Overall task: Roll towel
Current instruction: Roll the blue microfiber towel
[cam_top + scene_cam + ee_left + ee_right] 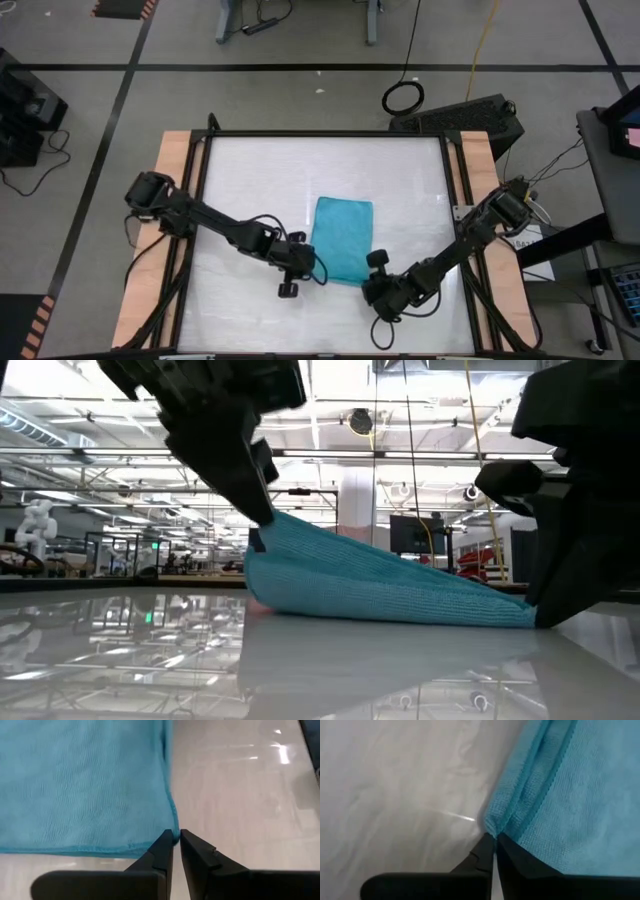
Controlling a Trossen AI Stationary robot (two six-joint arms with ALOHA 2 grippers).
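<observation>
The turquoise towel [342, 238] lies folded in the middle of the white table. My left gripper [311, 262] holds the towel's near left corner, and my right gripper [366, 283] is shut on its near right corner. In the low view the towel [390, 585] slopes. The corner at my left gripper [262, 530] is raised and the corner at my right gripper [535, 618] is down at the table. The far part rests on the table. My left gripper pinches the tip of the towel's near left corner [173, 833] between its two fingers, coming slantwise from the far left. That corner is lifted off the table, and the cloth slopes down from it. My right gripper pinches the near right corner [491, 826] between its two fingers, where several folded layers meet. It comes slantwise from the far right. That corner stays low at the table.
The white tabletop [250, 180] has wooden side rails [165, 170] at its left and right. Bare table surface lies beyond and beside the towel. A black case and cables lie on the floor past the far edge.
</observation>
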